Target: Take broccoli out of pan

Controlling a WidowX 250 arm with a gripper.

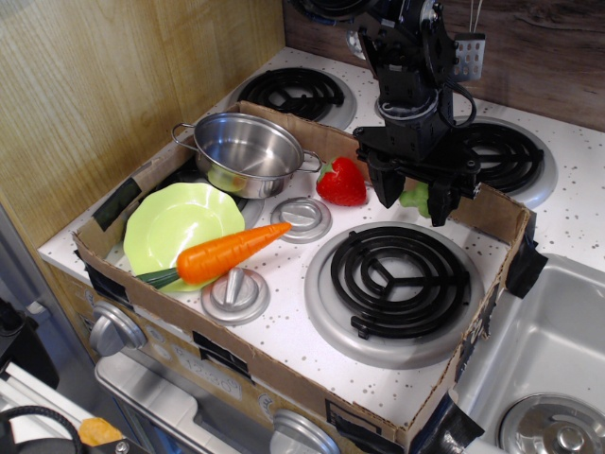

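Step in hand: carrying out; the small pale-green bumpy plastic broccoli is already clear of the shiny round stainless-steel pan with its two loop handles.
Broccoli: well to the right of the pan, beyond the red plastic strawberry, just above the stovetop by the far cardboard wall.
Black robot gripper: pointing down, its two dark fingers drawn in on either side of the broccoli; it seems to hold it, though the contact itself is partly hidden.
Pan: looks empty, green reflections low on its outer wall.
Right of the pan, nearer: a black coil burner, bare.
Next move, as a judgement: lower a little, part the fingers to leave the broccoli on the speckled stovetop, then lift straight up, keeping off the cardboard wall and the strawberry.
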